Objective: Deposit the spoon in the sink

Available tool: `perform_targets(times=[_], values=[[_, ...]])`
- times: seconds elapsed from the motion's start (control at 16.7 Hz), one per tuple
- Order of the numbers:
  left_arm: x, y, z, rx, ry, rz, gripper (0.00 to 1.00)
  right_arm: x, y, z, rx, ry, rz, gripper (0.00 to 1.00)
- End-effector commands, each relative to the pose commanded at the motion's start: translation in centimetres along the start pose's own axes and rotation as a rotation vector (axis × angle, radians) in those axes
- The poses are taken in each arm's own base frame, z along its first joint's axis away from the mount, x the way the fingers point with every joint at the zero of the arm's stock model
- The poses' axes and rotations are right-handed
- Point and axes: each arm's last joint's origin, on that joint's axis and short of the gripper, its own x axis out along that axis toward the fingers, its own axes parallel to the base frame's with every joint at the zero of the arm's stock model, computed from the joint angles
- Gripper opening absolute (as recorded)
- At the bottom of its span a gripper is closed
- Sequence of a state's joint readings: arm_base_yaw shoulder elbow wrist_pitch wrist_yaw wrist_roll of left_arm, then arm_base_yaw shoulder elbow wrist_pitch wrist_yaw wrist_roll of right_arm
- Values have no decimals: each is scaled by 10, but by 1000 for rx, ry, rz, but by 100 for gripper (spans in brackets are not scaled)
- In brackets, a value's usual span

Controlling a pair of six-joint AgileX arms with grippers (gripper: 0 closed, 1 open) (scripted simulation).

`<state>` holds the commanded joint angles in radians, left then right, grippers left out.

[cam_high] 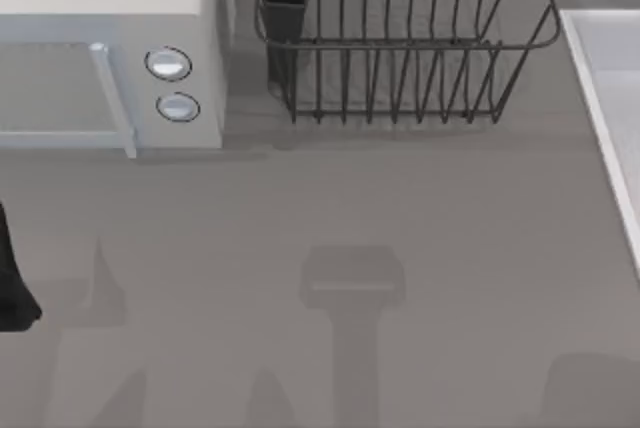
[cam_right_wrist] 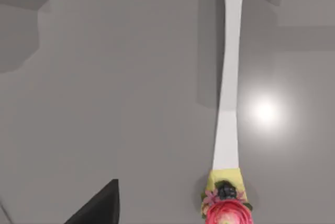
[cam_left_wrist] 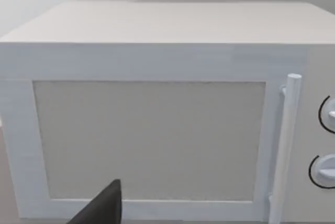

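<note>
Spoon lies on the grey worktop, long axis running from flowered end to pale far end. Jaw state cannot be determined. Sink sits at worktop's right edge.

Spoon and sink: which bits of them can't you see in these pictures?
- Spoon: in the right wrist view, the top and bottom edges cut off both its ends. Whether anything holds it cannot be told.
- Sink: in the top view, the right edge cuts off all but a corner of its rim and inside.
- Right gripper: in the right wrist view, the bottom edge cuts off most of it.
</note>
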<state>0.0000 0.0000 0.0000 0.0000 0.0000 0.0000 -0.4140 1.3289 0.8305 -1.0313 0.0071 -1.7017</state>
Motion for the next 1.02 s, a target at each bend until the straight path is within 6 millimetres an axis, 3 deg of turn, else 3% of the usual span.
perform_targets(times=[0.54, 0.72, 1.02], values=[[0, 0, 0, 0, 0, 0, 100, 4, -6, -3, -44, -8, 42, 100], [0, 0, 0, 0, 0, 0, 100, 27, -9, -4, -42, -8, 45, 100], [0, 0, 0, 0, 0, 0, 100, 82, -8, -4, -42, -5, 30, 100]])
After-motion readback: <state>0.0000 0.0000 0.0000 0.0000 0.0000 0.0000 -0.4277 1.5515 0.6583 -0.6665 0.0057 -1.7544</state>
